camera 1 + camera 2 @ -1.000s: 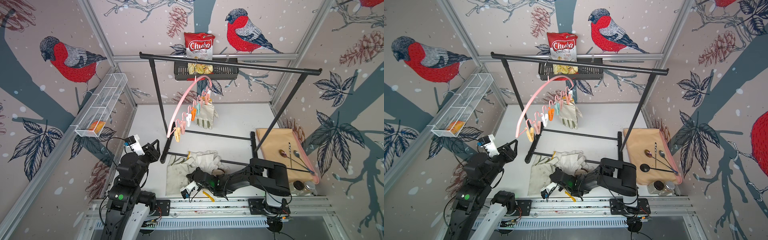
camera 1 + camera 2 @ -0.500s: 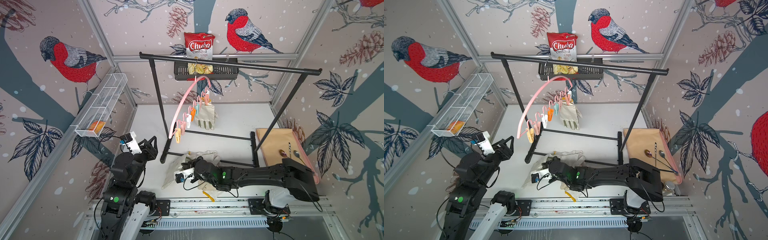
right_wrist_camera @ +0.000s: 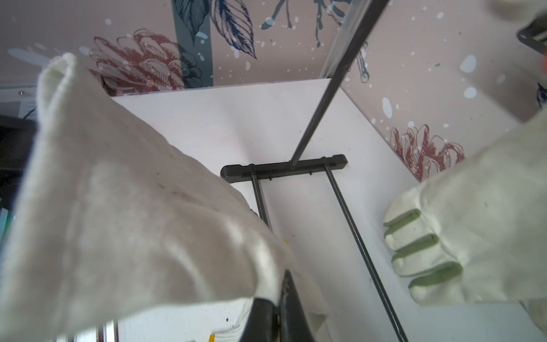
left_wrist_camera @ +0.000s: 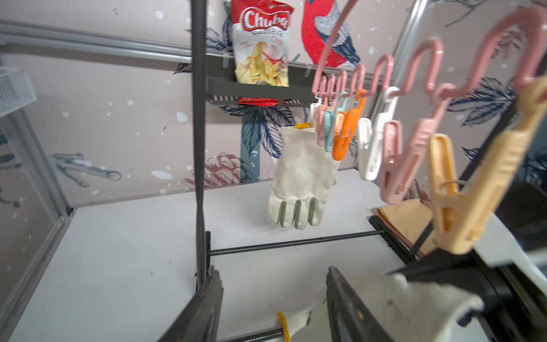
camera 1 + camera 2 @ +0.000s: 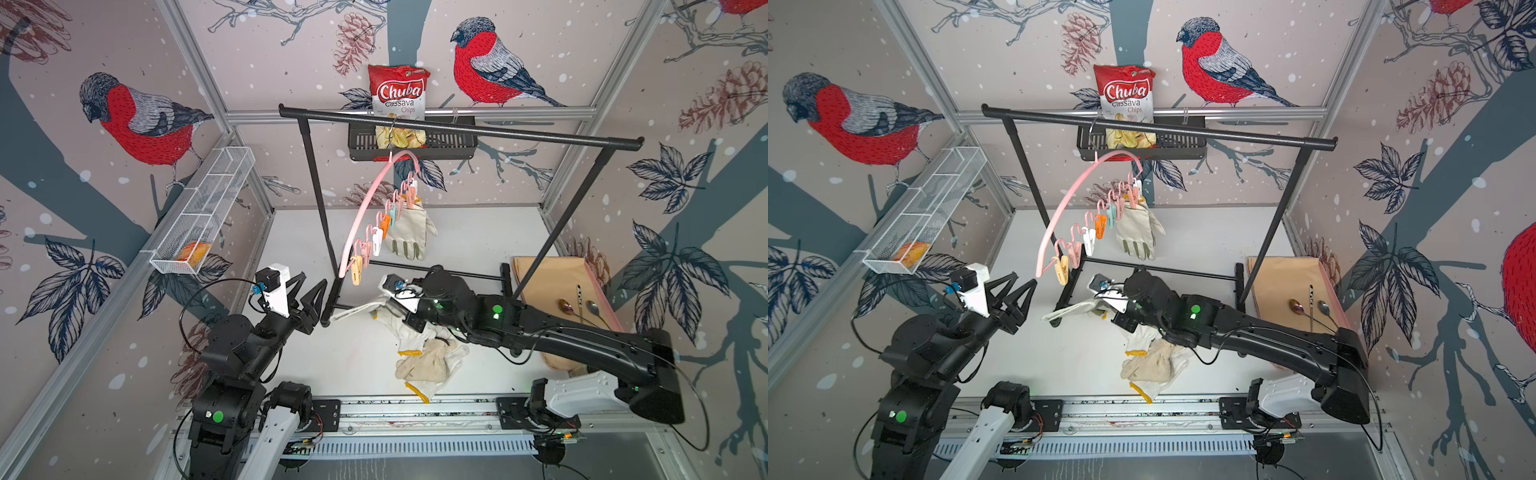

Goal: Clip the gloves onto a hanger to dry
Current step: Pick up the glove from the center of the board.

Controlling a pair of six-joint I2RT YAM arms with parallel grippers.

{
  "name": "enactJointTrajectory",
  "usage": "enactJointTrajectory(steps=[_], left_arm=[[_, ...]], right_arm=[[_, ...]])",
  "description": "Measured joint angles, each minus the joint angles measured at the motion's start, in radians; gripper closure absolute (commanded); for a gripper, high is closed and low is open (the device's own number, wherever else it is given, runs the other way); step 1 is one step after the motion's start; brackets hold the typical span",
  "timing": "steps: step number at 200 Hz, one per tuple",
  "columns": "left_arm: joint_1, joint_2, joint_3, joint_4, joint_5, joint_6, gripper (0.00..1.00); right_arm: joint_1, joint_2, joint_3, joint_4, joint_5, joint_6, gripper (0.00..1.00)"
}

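Observation:
The pink arched hanger (image 5: 362, 220) (image 5: 1059, 216) hangs from the black rack, with a row of pastel pegs (image 4: 381, 148) under it. One off-white glove with olive finger strips (image 5: 409, 232) (image 5: 1138, 235) (image 4: 300, 177) (image 3: 473, 225) is clipped at its far end. My right gripper (image 5: 392, 308) (image 5: 1109, 309) (image 3: 284, 284) is shut on the edge of another off-white glove (image 5: 359, 309) (image 5: 1069, 311) (image 3: 118, 207), held off the table below the nearest yellow peg (image 4: 473, 192). More gloves (image 5: 428, 361) (image 5: 1152, 361) lie in a heap. My left gripper (image 5: 312, 281) (image 5: 1025, 278) (image 4: 273, 271) is open and empty, just left of the held glove.
The black rack (image 5: 457, 129) has a post (image 4: 198, 142) and floor bars close to my left gripper. A chips bag (image 5: 399, 93) stands in a black basket behind. A wire basket (image 5: 203, 212) is on the left wall. A tan mat with spoons (image 5: 561, 286) lies right.
My right arm has lifted one glove out of the heap and reached up toward the hanger's near end. My left gripper shifted slightly and stays open.

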Motion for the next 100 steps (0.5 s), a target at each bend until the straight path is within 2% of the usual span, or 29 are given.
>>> enactJointTrajectory(steps=[42, 62, 100], left_arm=[[-0.016, 0.061, 0.003, 0.006, 0.275, 0.17, 0.45], [-0.018, 0.072, -0.048, 0.052, 0.364, 0.17, 0.45], [-0.018, 0.077, -0.13, 0.196, 0.439, 0.134, 0.44]], right_arm=[[-0.124, -0.153, -0.064, -0.023, -0.121, 0.145, 1.0], [-0.142, -0.205, -0.087, -0.03, -0.152, 0.148, 1.0], [-0.145, -0.26, -0.095, -0.034, -0.187, 0.146, 1.0]])
